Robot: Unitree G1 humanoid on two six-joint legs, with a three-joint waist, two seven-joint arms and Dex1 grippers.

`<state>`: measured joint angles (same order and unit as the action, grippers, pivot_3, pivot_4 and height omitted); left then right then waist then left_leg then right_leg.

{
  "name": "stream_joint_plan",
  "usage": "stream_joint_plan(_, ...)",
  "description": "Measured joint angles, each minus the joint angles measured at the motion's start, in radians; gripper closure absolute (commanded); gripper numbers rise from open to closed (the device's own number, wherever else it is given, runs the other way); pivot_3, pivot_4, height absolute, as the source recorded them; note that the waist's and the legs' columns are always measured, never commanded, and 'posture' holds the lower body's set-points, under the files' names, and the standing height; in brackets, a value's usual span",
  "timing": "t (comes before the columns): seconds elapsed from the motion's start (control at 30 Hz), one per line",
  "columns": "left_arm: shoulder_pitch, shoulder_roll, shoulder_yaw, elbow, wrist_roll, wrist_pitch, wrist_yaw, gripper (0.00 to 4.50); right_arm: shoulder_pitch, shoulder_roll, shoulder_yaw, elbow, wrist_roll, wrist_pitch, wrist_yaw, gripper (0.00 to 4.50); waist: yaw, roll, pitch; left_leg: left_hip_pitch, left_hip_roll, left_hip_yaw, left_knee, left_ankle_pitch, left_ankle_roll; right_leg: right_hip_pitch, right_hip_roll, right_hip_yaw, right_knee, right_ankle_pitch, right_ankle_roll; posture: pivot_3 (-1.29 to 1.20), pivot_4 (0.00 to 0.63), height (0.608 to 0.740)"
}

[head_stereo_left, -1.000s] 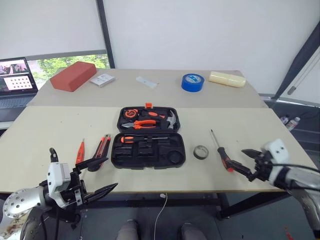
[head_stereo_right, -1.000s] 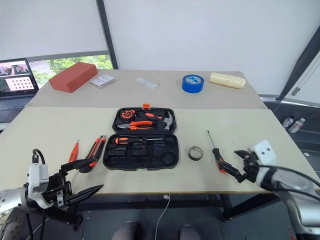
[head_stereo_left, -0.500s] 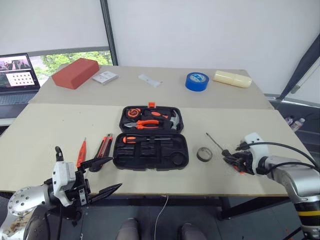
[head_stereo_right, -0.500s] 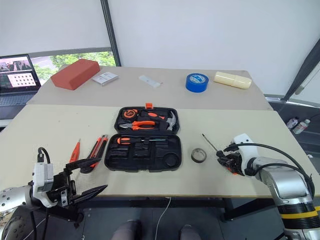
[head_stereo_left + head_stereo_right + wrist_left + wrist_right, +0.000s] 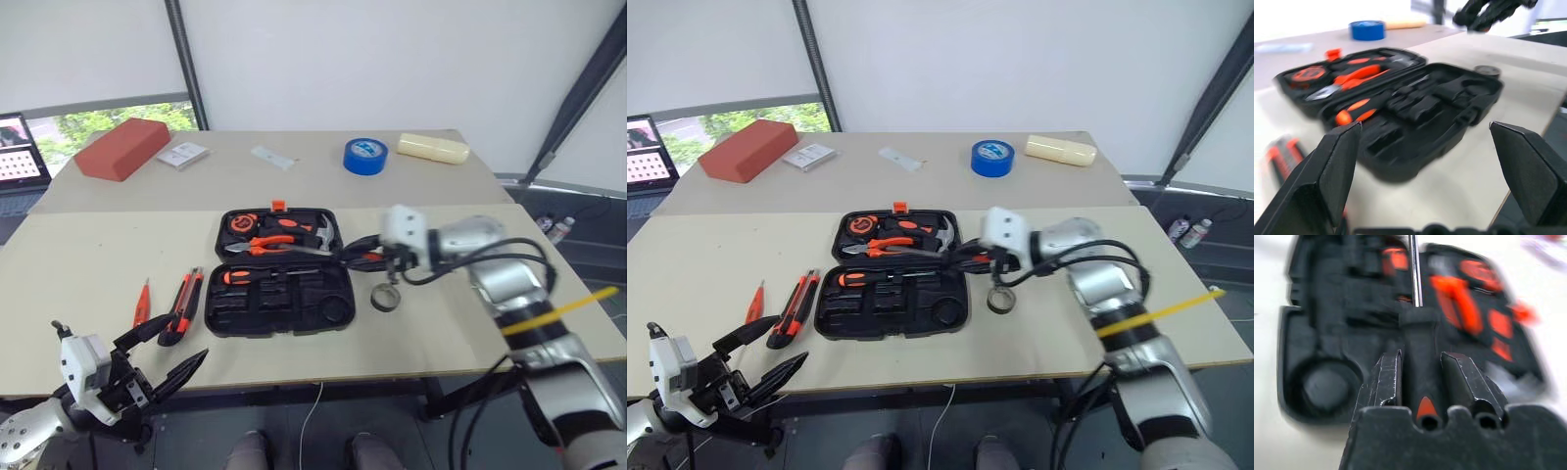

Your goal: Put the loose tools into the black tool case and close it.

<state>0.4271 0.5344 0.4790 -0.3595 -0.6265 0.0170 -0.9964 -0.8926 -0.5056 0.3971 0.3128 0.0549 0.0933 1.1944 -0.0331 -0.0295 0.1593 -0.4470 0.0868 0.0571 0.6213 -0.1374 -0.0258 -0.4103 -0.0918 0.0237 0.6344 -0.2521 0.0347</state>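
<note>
Right end effector (image 5: 1420, 377) with screwdriver (image 5: 1419, 352), now over tool case (image 5: 279, 279)

A: Any lettering you can read on these things?

B: None. The black tool case (image 5: 279, 269) lies open, and neither its lid nor its moulded slots show a word or a brand that can be made out.

A: The blue tape roll (image 5: 364, 156)?

B: Some print to be seen on it, too small to read. The small flat packet (image 5: 183, 155) at the far side of the bench (image 5: 441, 333) has dark marks on its face, too small to read.

A: And the laptop screen (image 5: 17, 155)?

B: A grid of dots, no legible characters.
</note>
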Motion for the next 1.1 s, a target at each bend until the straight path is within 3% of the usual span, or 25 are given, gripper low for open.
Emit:
stream_joint_plan(0.23, 0.007, -0.005, 0.001, -0.027, 0.001, -0.001, 0.036, 0.0, -0.092, 0.121, 0.102, 0.172, -0.155, 0.051, -0.055, 3.55, 0.019, 0.0, 0.0, -0.012, 0.0, 0.001, 0.004, 0.0, 0.0, -0.014, 0.0, 0.0, 0.008, 0.004, 0.006, 0.0, 0.15, 0.74)
stream_joint_plan(0.43, 0.024, -0.005, 0.001, -0.042, 0.002, -0.001, 0.044, 0.0, -0.114, 0.1, 0.106, 0.189, -0.218, 0.056, -0.042, 3.55, 0.018, 0.0, 0.0, -0.011, 0.0, 0.001, 0.004, -0.003, -0.008, -0.015, 0.0, 0.0, 0.011, 0.0, -0.001, 0.0, 0.15, 0.74)
stream_joint_plan(0.67, 0.011, 0.001, 0.003, -0.041, 0.001, -0.001, 0.044, 0.0, -0.11, 0.1, 0.105, 0.166, -0.233, 0.093, -0.019, 3.55, 0.017, 0.0, 0.0, -0.01, 0.0, 0.001, 0.004, -0.003, -0.008, -0.015, 0.0, 0.0, 0.012, 0.003, 0.004, 0.0, 0.15, 0.74)
stream_joint_plan(0.73, 0.003, 0.005, 0.008, -0.041, 0.001, -0.001, 0.044, 0.0, -0.108, 0.113, 0.105, 0.16, -0.235, 0.106, -0.024, 2.55, 0.016, 0.0, 0.0, -0.01, 0.0, 0.001, 0.004, -0.003, -0.008, -0.015, 0.0, 0.0, 0.012, 0.003, 0.004, 0.0, 0.15, 0.74)
stream_joint_plan(1.0, 0.001, 0.008, 0.012, -0.036, 0.002, -0.001, 0.046, 0.0, -0.107, 0.159, 0.024, 0.163, -0.157, 0.127, -0.004, 0.02, 0.012, 0.0, 0.0, -0.01, 0.001, 0.001, 0.004, -0.002, -0.006, -0.015, 0.001, 0.0, 0.012, 0.003, 0.004, 0.0, 0.15, 0.74)
stream_joint_plan(1.1, 0.003, 0.008, 0.012, -0.036, 0.003, -0.001, 0.046, 0.0, -0.117, 0.16, -0.039, 0.198, -0.066, 0.085, 0.061, 0.02, 0.013, 0.0, 0.0, -0.01, 0.001, 0.001, 0.004, 0.001, -0.002, -0.014, 0.001, 0.0, 0.012, 0.003, 0.004, 0.0, 0.15, 0.74)
